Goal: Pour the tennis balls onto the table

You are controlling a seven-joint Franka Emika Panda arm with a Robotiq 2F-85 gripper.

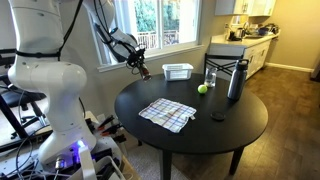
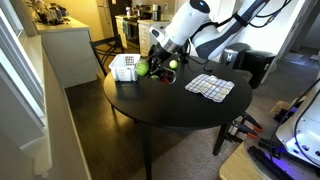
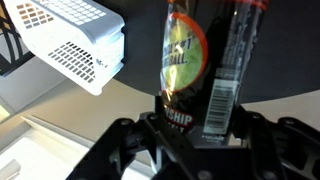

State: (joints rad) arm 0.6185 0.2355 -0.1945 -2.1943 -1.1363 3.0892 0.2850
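My gripper (image 1: 140, 67) is shut on a clear tennis ball can with a dark label. It holds the can in the air at the edge of the round black table (image 1: 200, 135). In the wrist view the can (image 3: 200, 60) stands between the fingers (image 3: 198, 135), with yellow-green showing inside it. One tennis ball (image 1: 203, 88) lies on the table near a glass. In an exterior view yellow-green shows at the gripper (image 2: 166, 62).
On the table are a white slotted basket (image 1: 178, 71) (image 3: 75, 40), a glass (image 1: 210, 77), a tall dark bottle (image 1: 236, 78), a checked cloth (image 1: 167, 114) (image 2: 210, 86) and a small black lid (image 1: 218, 117). The robot base (image 1: 61, 151) stands beside the table.
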